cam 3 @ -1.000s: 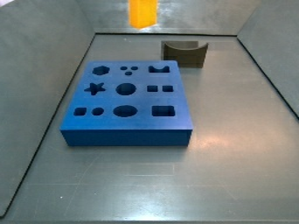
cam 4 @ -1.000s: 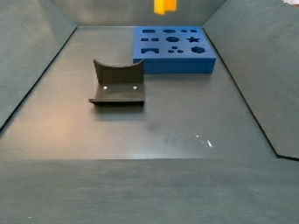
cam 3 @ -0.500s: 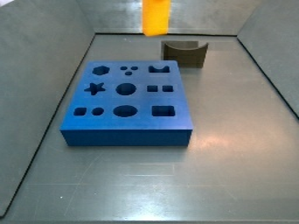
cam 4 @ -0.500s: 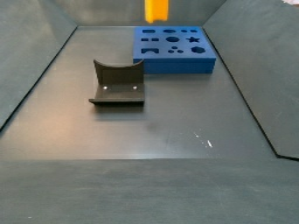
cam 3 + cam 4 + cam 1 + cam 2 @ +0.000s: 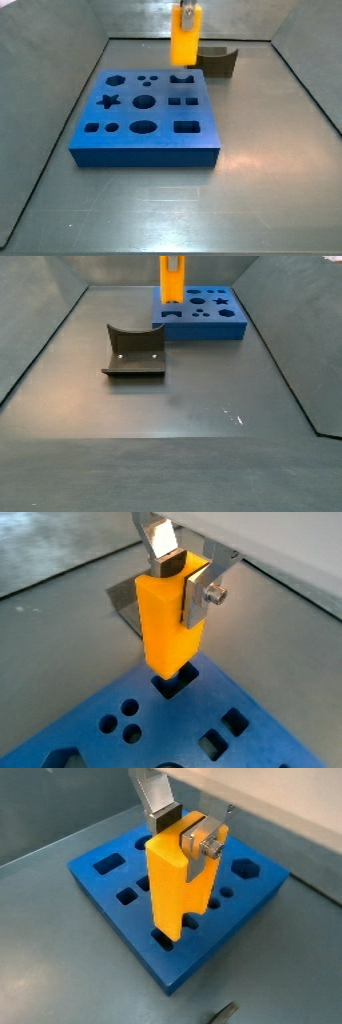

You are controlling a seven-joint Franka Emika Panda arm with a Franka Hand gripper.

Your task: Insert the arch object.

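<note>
A dark bracket stood on the grey worktop [image 5: 201, 396] left of centre in a side view, close by the blue slab [image 5: 201, 314], its long axis crosswise and its scooped notch facing up. The claw [image 5: 181, 574] hung at the top of the frame over the slab, clenched on the upright orange arch object whose lower end was just above the arch-shaped hole [image 5: 170, 687].
</note>
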